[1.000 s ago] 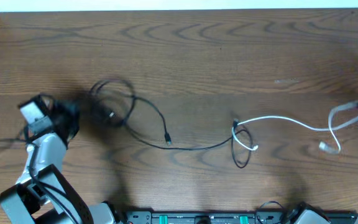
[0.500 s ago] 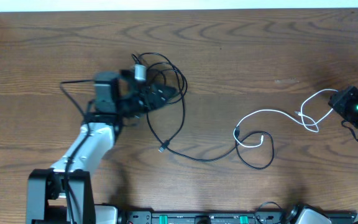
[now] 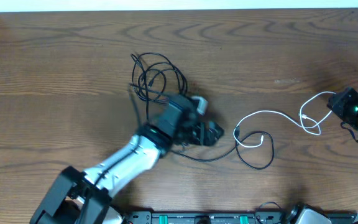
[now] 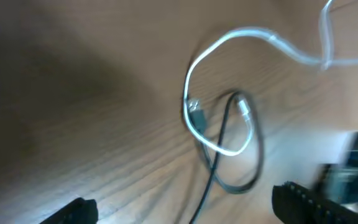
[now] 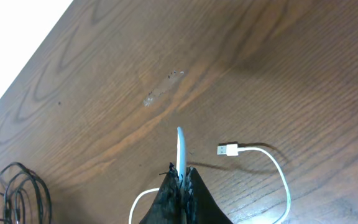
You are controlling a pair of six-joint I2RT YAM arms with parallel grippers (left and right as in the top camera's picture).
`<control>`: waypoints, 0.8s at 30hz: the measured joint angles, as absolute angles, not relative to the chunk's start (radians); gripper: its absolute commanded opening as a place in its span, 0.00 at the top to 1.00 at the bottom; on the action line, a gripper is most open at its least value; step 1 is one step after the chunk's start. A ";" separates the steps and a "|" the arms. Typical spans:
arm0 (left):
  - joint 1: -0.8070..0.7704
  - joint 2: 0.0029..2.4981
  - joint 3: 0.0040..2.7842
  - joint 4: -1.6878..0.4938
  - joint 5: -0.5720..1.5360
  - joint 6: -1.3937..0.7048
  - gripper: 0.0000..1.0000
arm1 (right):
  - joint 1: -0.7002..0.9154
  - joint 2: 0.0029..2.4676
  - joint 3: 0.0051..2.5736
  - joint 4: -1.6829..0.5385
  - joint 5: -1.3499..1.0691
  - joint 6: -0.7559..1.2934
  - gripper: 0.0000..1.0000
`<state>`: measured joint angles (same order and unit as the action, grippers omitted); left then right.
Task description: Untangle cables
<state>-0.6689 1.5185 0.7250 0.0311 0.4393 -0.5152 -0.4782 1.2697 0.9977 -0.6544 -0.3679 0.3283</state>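
A coil of black cables (image 3: 160,78) lies at the table's upper middle. One black cable (image 3: 199,158) trails from it to a loop (image 3: 263,163) that crosses the white cable (image 3: 278,114). My left gripper (image 3: 213,132) hovers open just left of that crossing. In the left wrist view its fingertips (image 4: 73,211) stand wide apart with the white loop (image 4: 229,93) and the black cable (image 4: 219,168) ahead of them and nothing held. My right gripper (image 5: 180,177) is shut on the white cable (image 5: 180,146) at the right edge, and the white plug (image 5: 227,149) lies beside it.
The wooden table (image 3: 55,56) reaches to its far edge at the top. The arms' bases and a black rail (image 3: 197,218) line the front edge. The black coil (image 5: 11,193) also shows at the lower left of the right wrist view.
My left gripper opened, left the black coil at the upper middle and swung right toward the crossing of white and black cables. The right arm has stayed put over the last half second.
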 measured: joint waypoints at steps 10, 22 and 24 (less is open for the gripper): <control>-0.907 1.564 0.726 0.182 0.004 -0.496 0.09 | -0.478 1.270 0.998 -0.663 -0.367 0.328 0.99; -1.049 1.741 0.726 0.274 -0.052 -0.497 0.13 | -0.478 1.270 0.998 -0.670 -0.368 0.328 0.99; -1.071 1.741 0.726 0.273 -0.052 -0.497 0.14 | -0.478 1.270 0.997 -0.671 -0.368 0.328 0.99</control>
<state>-1.0710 1.7412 0.7261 0.2733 -0.0521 -0.4969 -0.4782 1.2697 0.9974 -0.6708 -0.3676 0.3283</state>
